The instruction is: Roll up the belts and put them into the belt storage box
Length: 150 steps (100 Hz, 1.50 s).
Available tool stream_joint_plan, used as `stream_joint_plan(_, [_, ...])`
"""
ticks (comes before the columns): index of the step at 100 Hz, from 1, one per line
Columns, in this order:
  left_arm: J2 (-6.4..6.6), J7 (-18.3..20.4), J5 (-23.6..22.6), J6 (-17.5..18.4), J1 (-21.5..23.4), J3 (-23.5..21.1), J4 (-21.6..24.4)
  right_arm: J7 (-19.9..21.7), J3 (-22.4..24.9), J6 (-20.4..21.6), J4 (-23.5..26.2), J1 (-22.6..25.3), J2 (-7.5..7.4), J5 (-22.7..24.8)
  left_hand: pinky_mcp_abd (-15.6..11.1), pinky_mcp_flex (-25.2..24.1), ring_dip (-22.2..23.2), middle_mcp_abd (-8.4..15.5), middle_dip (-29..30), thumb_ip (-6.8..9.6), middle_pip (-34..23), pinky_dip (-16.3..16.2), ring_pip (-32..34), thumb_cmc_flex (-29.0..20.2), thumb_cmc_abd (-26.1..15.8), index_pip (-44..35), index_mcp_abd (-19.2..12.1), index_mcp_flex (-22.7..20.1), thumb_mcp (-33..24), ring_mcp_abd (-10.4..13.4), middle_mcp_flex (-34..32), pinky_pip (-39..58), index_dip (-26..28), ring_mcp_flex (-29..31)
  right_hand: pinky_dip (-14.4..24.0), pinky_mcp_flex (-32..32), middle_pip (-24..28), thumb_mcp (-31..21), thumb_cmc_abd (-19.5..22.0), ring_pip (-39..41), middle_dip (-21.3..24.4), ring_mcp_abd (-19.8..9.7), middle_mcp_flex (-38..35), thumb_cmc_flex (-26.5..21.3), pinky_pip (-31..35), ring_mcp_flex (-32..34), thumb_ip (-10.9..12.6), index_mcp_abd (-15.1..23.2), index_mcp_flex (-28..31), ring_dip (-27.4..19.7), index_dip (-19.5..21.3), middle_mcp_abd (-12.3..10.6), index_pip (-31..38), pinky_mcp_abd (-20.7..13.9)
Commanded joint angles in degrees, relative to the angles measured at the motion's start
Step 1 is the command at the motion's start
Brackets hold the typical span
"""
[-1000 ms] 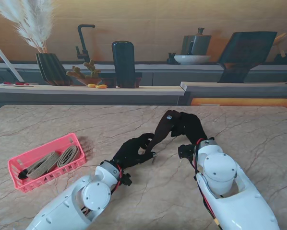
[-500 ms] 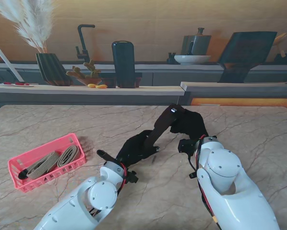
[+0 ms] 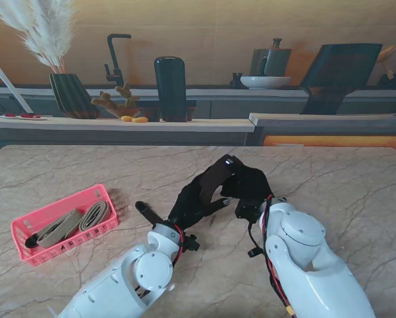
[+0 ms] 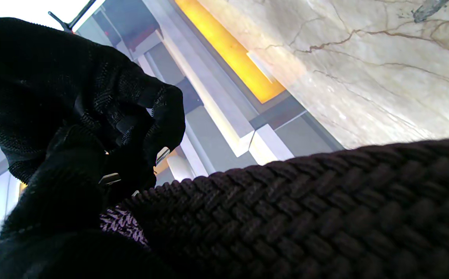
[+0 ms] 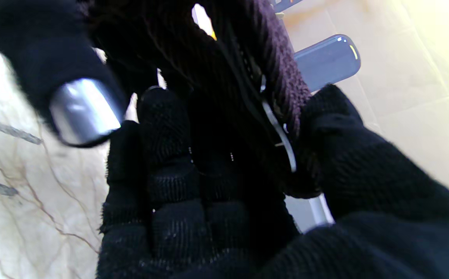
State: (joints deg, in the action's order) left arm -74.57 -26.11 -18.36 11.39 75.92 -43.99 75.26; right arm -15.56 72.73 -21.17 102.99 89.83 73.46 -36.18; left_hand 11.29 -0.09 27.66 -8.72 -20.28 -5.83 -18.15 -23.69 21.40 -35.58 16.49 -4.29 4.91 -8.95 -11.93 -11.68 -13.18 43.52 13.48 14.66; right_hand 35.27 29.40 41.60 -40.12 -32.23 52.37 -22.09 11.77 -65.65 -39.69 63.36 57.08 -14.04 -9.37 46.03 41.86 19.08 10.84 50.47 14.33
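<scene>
A dark brown braided belt (image 3: 212, 177) is held up over the middle of the table between my two black-gloved hands. My left hand (image 3: 190, 204) is open at its nearer end, thumb sticking out to the left. My right hand (image 3: 249, 189) is shut on the farther end, beside a small shiny buckle part. In the left wrist view the belt (image 4: 306, 217) fills the foreground, with the right hand (image 4: 73, 100) closed beyond it. The right wrist view shows the belt (image 5: 275, 66) pinched among its fingers (image 5: 162, 128). The pink storage box (image 3: 52, 207) stands at the left and holds two rolled beige belts (image 3: 72, 222).
The marble table (image 3: 337, 179) ends at a counter edge behind. On the back counter stand a dark vase with pampas grass (image 3: 69, 93), a black cylinder (image 3: 170, 86) and a faucet (image 3: 115, 59). Both white forearms cross the near edge.
Both hands have drawn closer together. The right hand came nearer to me, and the belt now bunches shorter between the hands.
</scene>
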Motion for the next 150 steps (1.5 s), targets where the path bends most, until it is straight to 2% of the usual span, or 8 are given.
stream_joint_plan(1, [-0.71,-0.55,0.07,0.11,-0.15,0.2,-0.57,0.36,-0.48,-0.9,-0.27,0.2,0.66,-0.21,-3.21,-1.46,-1.08,1.61,2.8,2.98,4.53,1.26,-0.85,1.7,-2.39,5.52,-2.95,1.37,2.32,2.36,2.27,-1.48,-1.3,-2.39,0.69,0.47,2.2,-5.28,5.27,2.44,-0.01,-2.54,-0.81,-5.58,2.2,1.7,2.53,14.37,2.03,1.25,0.96,0.18,5.21,-2.66])
stream_joint_plan(11, [-0.99,-1.45,-0.07,-0.05,-0.27,0.12,-1.08,0.79,-0.63,-1.74,-0.49,0.15,0.65,-0.67,-4.09,-2.07,-1.76,1.61,2.91,3.29,6.95,2.19,-0.93,0.54,-4.15,6.35,-3.58,1.31,5.71,2.58,3.02,-2.06,-7.19,-3.38,1.08,0.89,2.83,-5.3,5.15,5.23,0.12,-2.01,-1.03,-5.52,3.36,2.34,2.85,14.04,2.23,2.06,0.69,0.61,5.24,-3.05])
stream_joint_plan(42, [-1.33,-3.38,-0.27,1.45,0.02,-0.48,-1.32,5.16,-0.35,-5.96,-3.07,-1.04,0.28,-1.77,-4.88,-1.76,-1.57,2.54,2.05,2.84,6.86,2.24,-0.44,0.75,-5.87,6.05,-5.04,1.16,7.09,3.61,2.96,-2.11,-8.23,-3.2,3.01,3.42,3.11,-5.32,4.94,15.48,0.67,-2.96,-1.56,-5.46,9.45,5.22,3.45,13.45,2.5,4.25,0.27,1.29,4.97,-4.58])
stream_joint_plan(85, [-0.3,-3.7,-3.59,3.33,0.36,-1.49,-1.07,5.68,1.88,-11.43,-4.43,-2.27,0.77,-8.27,-3.82,0.19,-0.84,2.87,1.24,2.47,1.95,1.24,0.81,0.0,-2.57,4.08,-5.65,1.24,5.3,3.71,1.67,0.23,0.71,-0.57,3.14,3.2,4.79,-6.52,4.96,18.04,-0.11,-2.54,-0.28,-6.35,11.17,4.86,3.51,10.43,2.07,4.15,0.64,3.46,4.75,-3.73])
stream_joint_plan(87, [-0.31,-3.78,-3.62,3.35,0.37,-1.52,-1.1,5.77,2.05,-11.71,-4.5,-2.28,0.78,-9.04,-3.84,0.22,-0.84,2.85,2.03,1.86,1.48,1.48,0.85,2.44,-1.23,4.9,-5.69,1.42,0.35,3.72,1.59,0.43,5.03,-0.52,3.15,3.19,4.86,-6.53,5.01,18.13,-0.16,-2.54,-0.18,-6.39,11.22,4.84,3.52,10.33,1.98,4.17,0.68,3.58,4.73,-3.72])
stream_joint_plan(91, [-0.28,-3.87,-3.79,3.36,0.34,-1.55,-1.2,5.72,2.35,-12.23,-4.62,-2.32,0.86,-10.62,-3.78,0.29,-0.77,2.92,1.31,0.87,1.52,1.38,0.96,6.53,0.77,4.41,-5.64,1.33,-7.49,3.73,1.65,0.59,3.48,-0.47,3.24,3.02,5.49,-6.54,5.01,18.73,-0.53,-2.42,0.13,-6.6,11.51,4.69,3.48,9.94,1.86,4.31,0.96,3.98,4.67,-3.65])
stream_joint_plan(118, [-0.68,-4.63,-3.37,3.67,0.25,-1.39,-1.56,8.03,2.29,-13.72,-6.43,-3.19,0.75,-12.64,-4.08,0.29,-0.77,3.16,1.43,-0.25,1.02,1.37,1.04,9.71,-0.86,4.46,-5.61,1.38,-8.7,4.21,1.62,0.62,4.16,-0.58,3.83,2.99,6.83,-6.53,5.25,20.63,-1.33,-2.33,0.64,-6.83,12.82,4.51,3.44,9.38,1.54,4.84,1.51,4.75,4.4,-3.6])
stream_joint_plan(150, [-1.89,-5.59,-1.1,3.09,-0.56,-0.46,-2.6,12.89,0.82,-15.36,-9.08,-4.22,0.33,-12.34,-4.86,-0.31,-0.91,3.17,1.77,1.02,1.35,1.51,0.99,5.19,-6.43,4.94,-5.38,1.37,1.08,4.42,1.72,0.41,3.18,-1.3,4.03,2.2,7.28,-6.45,5.18,21.24,-1.72,-2.02,1.15,-7.19,12.86,3.87,3.44,9.13,1.49,5.07,1.9,5.21,4.19,-3.32])
